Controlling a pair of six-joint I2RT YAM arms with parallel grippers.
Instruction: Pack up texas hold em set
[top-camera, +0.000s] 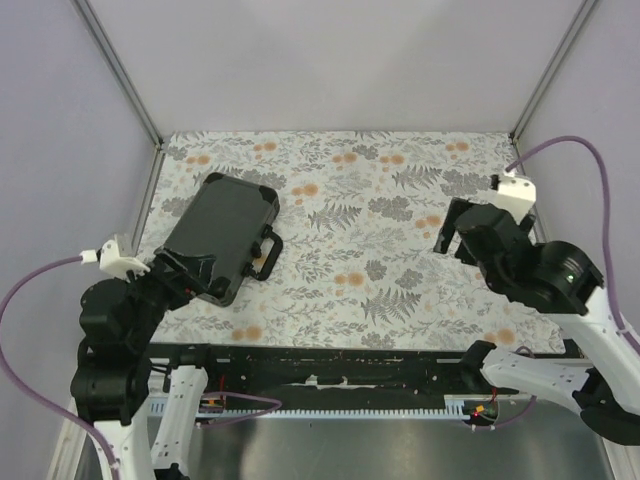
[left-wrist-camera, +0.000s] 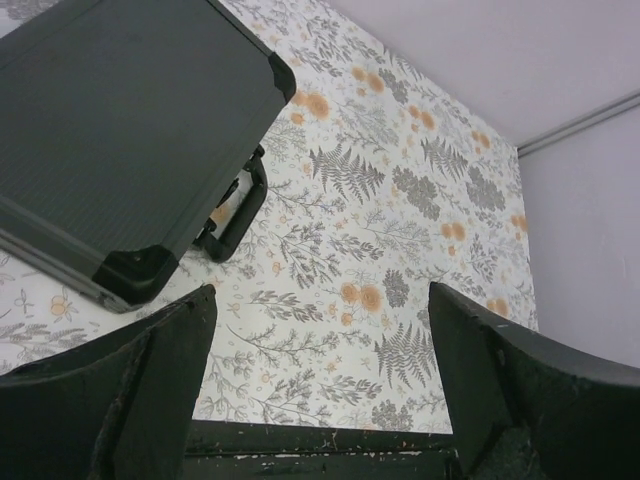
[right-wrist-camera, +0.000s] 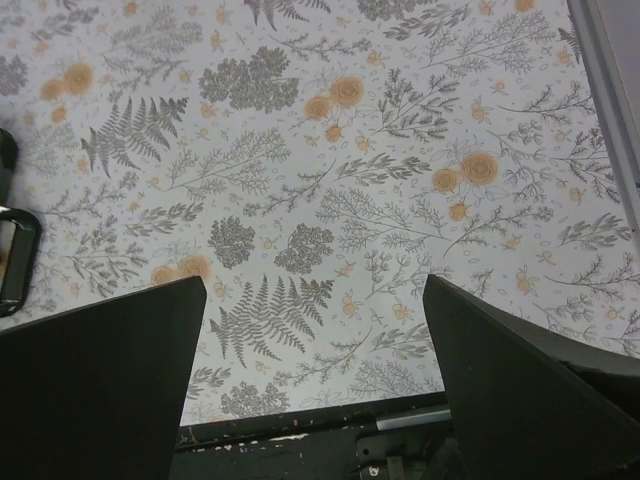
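Observation:
The black case (top-camera: 222, 232) lies shut on the floral table cloth at the left, its handle (top-camera: 268, 255) toward the table's middle. It also shows in the left wrist view (left-wrist-camera: 120, 130), with the handle (left-wrist-camera: 235, 215) at its right side. The chips, card box, buttons and triangle are out of view. My left gripper (top-camera: 200, 275) is open and empty, just at the case's near corner; its dark fingers (left-wrist-camera: 150, 390) frame bare cloth. My right gripper (top-camera: 455, 232) is open and empty above the cloth at the right; its fingers (right-wrist-camera: 100, 390) hold nothing.
A black rail (top-camera: 330, 365) runs along the table's near edge. Metal frame posts (top-camera: 120, 70) and purple-grey walls close in the back and sides. A purple cable (top-camera: 560, 150) loops off the right arm. The case handle's edge (right-wrist-camera: 15, 255) shows at the right wrist view's left.

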